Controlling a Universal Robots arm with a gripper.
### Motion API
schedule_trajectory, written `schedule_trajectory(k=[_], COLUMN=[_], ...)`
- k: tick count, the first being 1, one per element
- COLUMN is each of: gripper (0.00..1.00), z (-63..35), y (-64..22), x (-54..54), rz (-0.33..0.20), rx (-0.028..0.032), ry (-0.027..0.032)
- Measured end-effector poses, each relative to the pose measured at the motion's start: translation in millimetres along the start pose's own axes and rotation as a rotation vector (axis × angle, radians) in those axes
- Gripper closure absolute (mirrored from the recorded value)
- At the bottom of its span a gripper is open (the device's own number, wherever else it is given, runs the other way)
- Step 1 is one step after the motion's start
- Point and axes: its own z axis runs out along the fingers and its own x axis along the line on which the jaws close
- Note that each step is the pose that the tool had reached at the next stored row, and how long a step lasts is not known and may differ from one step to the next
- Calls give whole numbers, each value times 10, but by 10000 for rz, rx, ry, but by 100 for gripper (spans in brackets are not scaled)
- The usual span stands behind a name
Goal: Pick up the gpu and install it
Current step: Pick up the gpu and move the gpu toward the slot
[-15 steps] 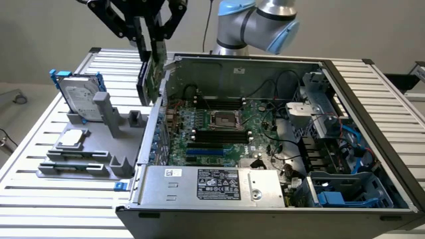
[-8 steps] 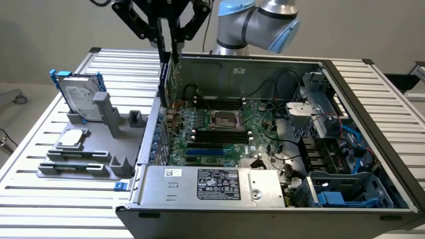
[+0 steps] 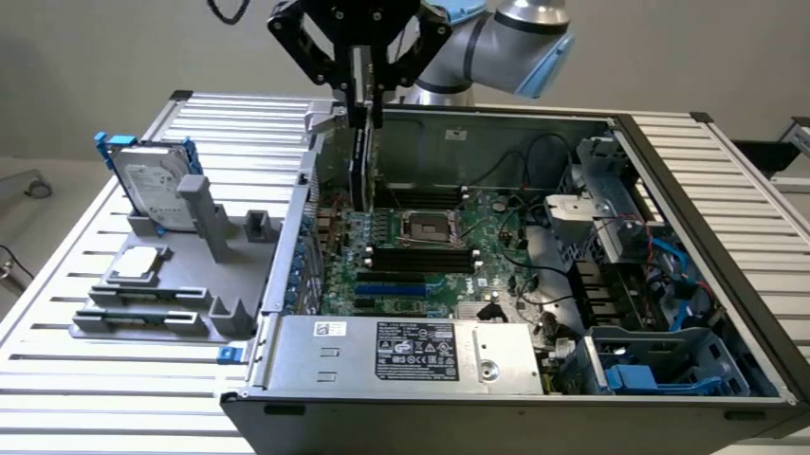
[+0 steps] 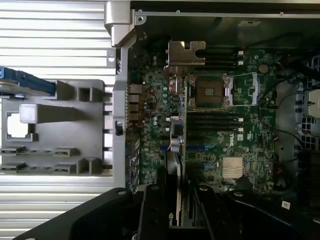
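My gripper [image 3: 363, 87] hangs over the back left part of the open computer case [image 3: 708, 190], shut on the gpu [image 3: 363, 152]. The card hangs upright and edge-on, its lower end still well above the motherboard [image 3: 424, 261]. In the wrist view the gpu [image 4: 179, 150] runs as a thin edge away from my gripper [image 4: 177, 212], with black fingers [image 4: 152, 210] on either side. Its silver bracket [image 4: 186, 52] is at the far end, over the board near the processor socket [image 4: 209, 91].
A grey fixture [image 3: 165, 275] on the slatted table at the exterior view's left holds a blue-framed hard drive [image 3: 152, 185] and memory sticks [image 3: 139, 296]. Inside the case are a power supply [image 3: 405, 353], cables [image 3: 544, 275] and a drive cage [image 3: 658, 360].
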Motion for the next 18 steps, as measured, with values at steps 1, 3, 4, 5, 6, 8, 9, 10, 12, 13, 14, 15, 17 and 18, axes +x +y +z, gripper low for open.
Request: schedule_trajectory(k=[1,3,4,5,6,8,9,10,12,13,14,15,17,18], gripper=[74,74,74,74,74,74,74,74,74,74,74,74,74,74], z=[19,57,76,95,113,152,171,190,229,248,266,285,318,330], y=[-1,-3,-5,-5,-6,-7,-7,-7,-8,-7,-6,0,22,36], x=[-45,-134,-180,-225,-269,-361,-406,-450,-544,-588,-633,-672,-721,-735], rz=[-1,0,0,-1,0,0,-1,0,-1,1,2,2,4,7], rx=[-1,-1,0,0,2,6,8,6,7,6,8,8,8,8], ry=[1,3,3,3,3,4,6,6,15,22,33,45,78,107])
